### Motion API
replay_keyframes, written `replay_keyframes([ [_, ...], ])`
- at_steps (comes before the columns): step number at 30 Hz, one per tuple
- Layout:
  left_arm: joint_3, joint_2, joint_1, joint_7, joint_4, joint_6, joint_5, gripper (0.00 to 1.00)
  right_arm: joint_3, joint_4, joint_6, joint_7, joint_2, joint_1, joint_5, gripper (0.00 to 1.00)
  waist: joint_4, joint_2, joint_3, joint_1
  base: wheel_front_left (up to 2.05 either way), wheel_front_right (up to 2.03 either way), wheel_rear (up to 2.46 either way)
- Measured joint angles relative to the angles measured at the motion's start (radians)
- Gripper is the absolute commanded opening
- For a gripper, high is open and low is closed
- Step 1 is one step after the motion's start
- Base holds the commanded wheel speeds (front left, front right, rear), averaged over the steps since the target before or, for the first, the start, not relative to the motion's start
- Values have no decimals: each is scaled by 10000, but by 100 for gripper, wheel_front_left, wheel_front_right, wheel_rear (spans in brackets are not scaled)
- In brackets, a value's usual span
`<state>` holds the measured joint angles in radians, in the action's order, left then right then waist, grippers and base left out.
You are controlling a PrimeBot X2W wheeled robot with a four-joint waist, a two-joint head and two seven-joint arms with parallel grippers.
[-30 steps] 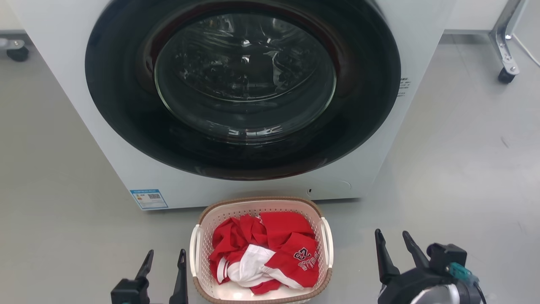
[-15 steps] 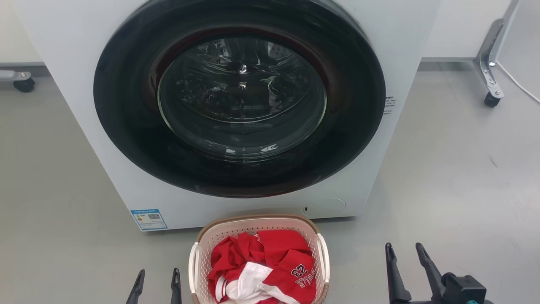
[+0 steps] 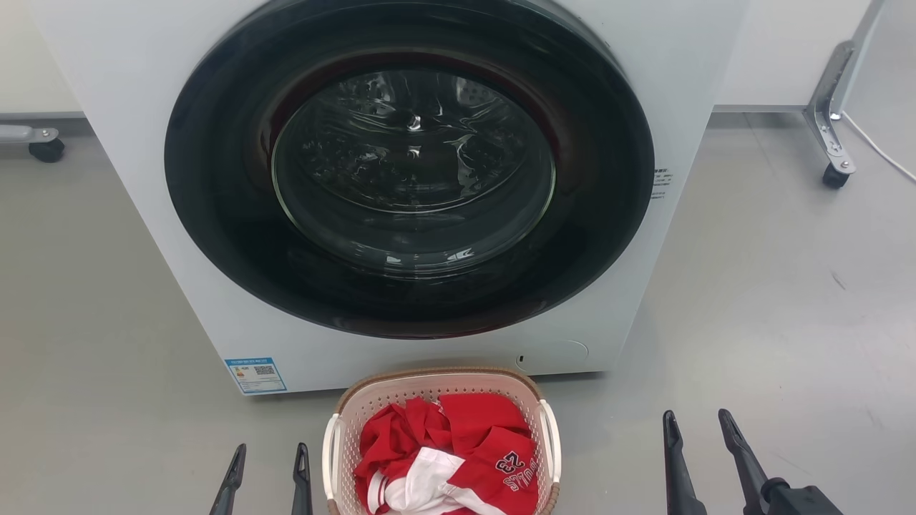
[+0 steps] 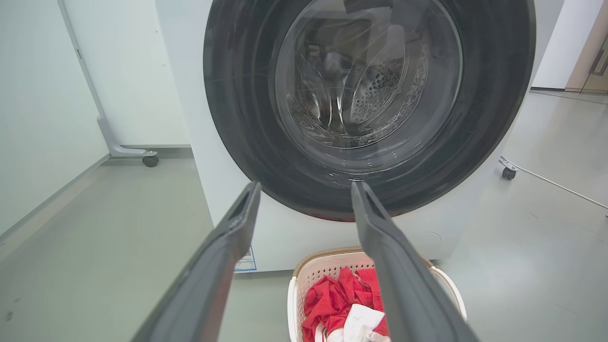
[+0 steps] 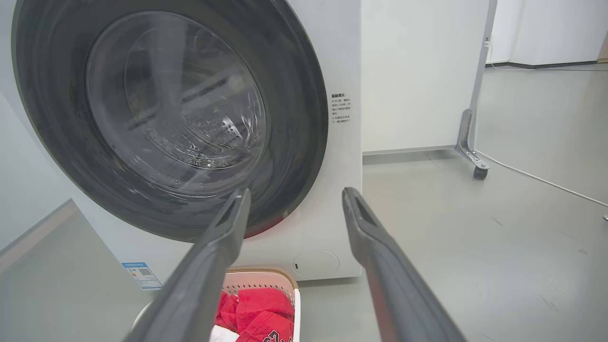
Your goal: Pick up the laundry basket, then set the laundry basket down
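The laundry basket [image 3: 436, 374], cream with a brown rim and white side handles, stands on the grey floor right in front of the washing machine. Red and white clothes [image 3: 465, 436] lie inside it. My left gripper [image 3: 270, 458] is open just left of the basket's left handle, apart from it. My right gripper [image 3: 698, 422] is open well to the right of the basket, over bare floor. The left wrist view has the basket [image 4: 313, 266] low between and below the left gripper [image 4: 306, 190]. In the right wrist view the basket [image 5: 266, 271] sits low behind the left finger of the right gripper [image 5: 295, 194].
A white front-loading washing machine [image 3: 143, 179] with a shut round dark glass door [image 3: 411, 172] rises directly behind the basket. Wheeled frame legs stand at the far right [image 3: 834, 175] and far left [image 3: 46, 150]. A white cable [image 3: 880, 154] runs along the floor at right.
The head camera has shifted, so the washing machine and basket sit lower in the picture. Both grippers remain open beside the basket; the right one shows slightly farther right.
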<state>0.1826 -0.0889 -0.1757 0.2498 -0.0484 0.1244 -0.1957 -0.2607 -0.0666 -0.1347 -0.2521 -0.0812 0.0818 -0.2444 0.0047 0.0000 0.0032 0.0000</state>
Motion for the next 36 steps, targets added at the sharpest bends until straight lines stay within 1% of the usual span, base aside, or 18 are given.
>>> replay_keyframes([
  [14, -90, 67, -181, 0, 280, 0, 322, 100, 286, 560, 0, -2, 136, 267, 602, 100, 38, 0, 12, 0, 0, 0, 0],
  [34, -107, 142, -178, 2, 407, 0, 675, 100, 489, 796, 0, -2, 259, 354, 709, 100, 36, 0, 147, 0, 0, 0, 0],
  [35, -105, 146, -175, -4, 382, -4, 675, 0, 485, 761, -2, 12, 263, 353, 698, 0, 37, 0, 152, 1, 0, 0, 0],
  [36, -100, 151, -180, -15, 263, -12, 673, 0, 477, 646, -2, 35, 267, 357, 688, 0, 37, 1, 152, 0, 0, 0, 0],
])
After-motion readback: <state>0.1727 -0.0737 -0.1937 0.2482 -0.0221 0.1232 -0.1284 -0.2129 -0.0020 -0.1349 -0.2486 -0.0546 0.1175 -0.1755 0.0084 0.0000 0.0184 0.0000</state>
